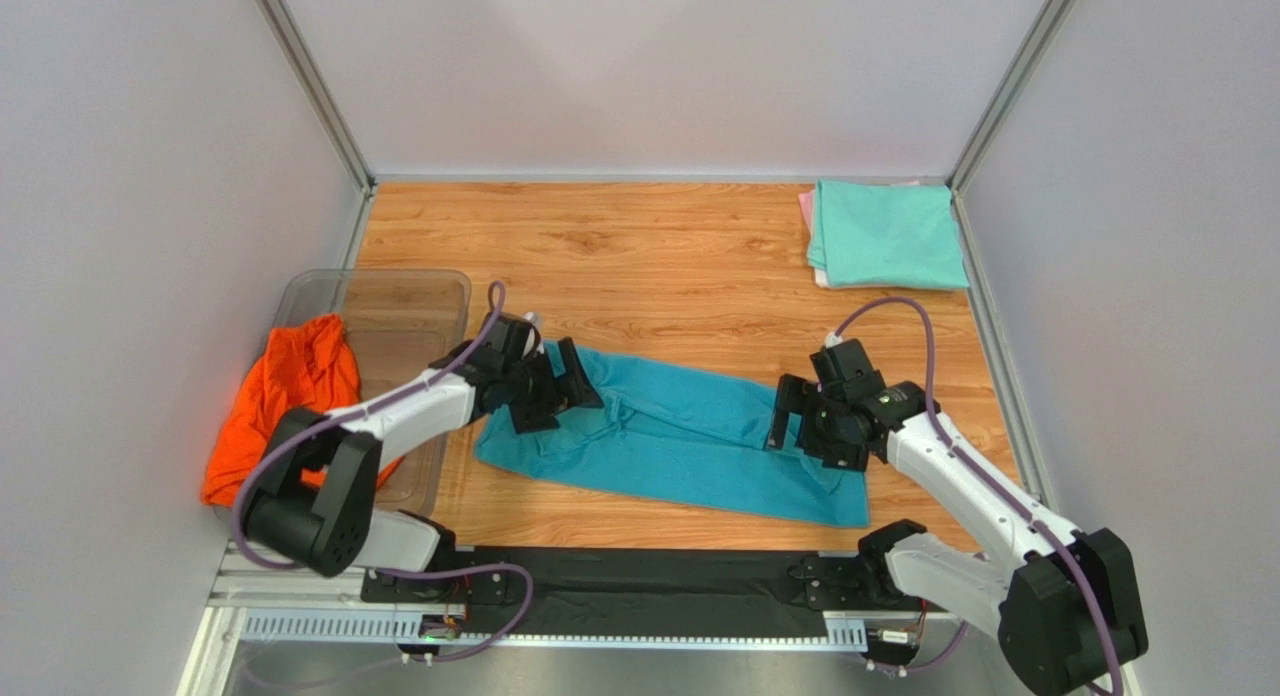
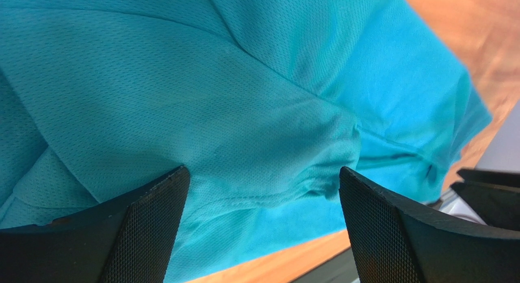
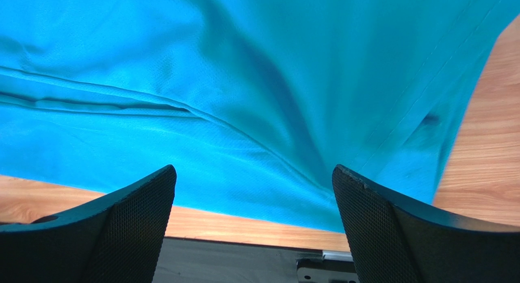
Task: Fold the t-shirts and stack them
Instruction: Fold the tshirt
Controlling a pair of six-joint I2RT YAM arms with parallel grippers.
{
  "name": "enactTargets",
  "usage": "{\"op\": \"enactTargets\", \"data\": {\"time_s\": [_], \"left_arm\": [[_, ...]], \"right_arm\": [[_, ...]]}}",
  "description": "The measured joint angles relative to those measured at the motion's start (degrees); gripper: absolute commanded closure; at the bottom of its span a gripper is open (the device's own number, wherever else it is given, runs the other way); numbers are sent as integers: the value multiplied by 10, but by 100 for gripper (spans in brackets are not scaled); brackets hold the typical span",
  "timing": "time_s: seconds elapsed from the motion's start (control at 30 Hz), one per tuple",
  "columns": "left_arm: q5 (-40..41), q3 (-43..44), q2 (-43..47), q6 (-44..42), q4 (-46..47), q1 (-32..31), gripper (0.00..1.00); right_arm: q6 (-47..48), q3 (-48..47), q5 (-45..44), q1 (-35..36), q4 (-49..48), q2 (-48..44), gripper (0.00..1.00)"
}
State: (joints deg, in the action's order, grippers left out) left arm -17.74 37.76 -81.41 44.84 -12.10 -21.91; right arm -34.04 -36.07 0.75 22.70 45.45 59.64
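Left fingers [image 2: 146, 228]: spread wide and pinching nothing. Both black mesh-textured pads sit close over the cloth, with teal fabric showing in the gap.
Right fingers [image 3: 390, 234]: spread just as wide, also gripping nothing. Cloth fills the space between them, and the shirt's near edge and a strip of wood lie just below the tips.
Left gripper [image 1: 556, 396]: over the left end of the teal shirt, tips turned toward the right gripper.
Right gripper [image 1: 809, 431]: over the right end of the same shirt.
Teal shirt [image 1: 676, 434]: lies under and between the two pairs of fingers as a long band across the wooden table [image 1: 661, 261]. It has a fine mesh weave and is folded over on itself. A seam and soft puckers run under the left fingers, and a long raised crease runs under the right ones.
Orange shirt [image 1: 293, 396]: crumpled — draped over the rim of the clear tub [image 1: 398, 314], out to the left of the left fingers and well apart from the right ones.
Mint green shirt [image 1: 890, 234]: folded into a flat, neat rectangle, far beyond the right fingers at the back corner.
Pink shirt [image 1: 809, 216]: only a thin edge shows — it lies under the green one.
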Motion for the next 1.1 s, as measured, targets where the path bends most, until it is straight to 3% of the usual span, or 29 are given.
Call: {"op": "enactTargets", "data": {"time_s": [0.2,0.43,0.5,0.63,0.73,1.1], "left_arm": [[-10,141,-137,-31,-14,22,0],[-30,293,-258,-70,-45,42,0],[-36,298,-263,-76,-45,43,0],[-42,290,-260,-84,-37,45,0],[-41,279,-252,-92,-29,45,0],[-35,274,-245,-110,-33,44,0]], "right_arm": [[1,-12,-21,0,-7,33,0],[-38,14,-46,-9,1,0,3],[-53,25,-52,-19,5,-15,6],[-73,37,-54,-34,12,-29,29],[-83,39,-58,-38,9,-28,35],[-83,39,-82,-61,-3,22,38]]}}
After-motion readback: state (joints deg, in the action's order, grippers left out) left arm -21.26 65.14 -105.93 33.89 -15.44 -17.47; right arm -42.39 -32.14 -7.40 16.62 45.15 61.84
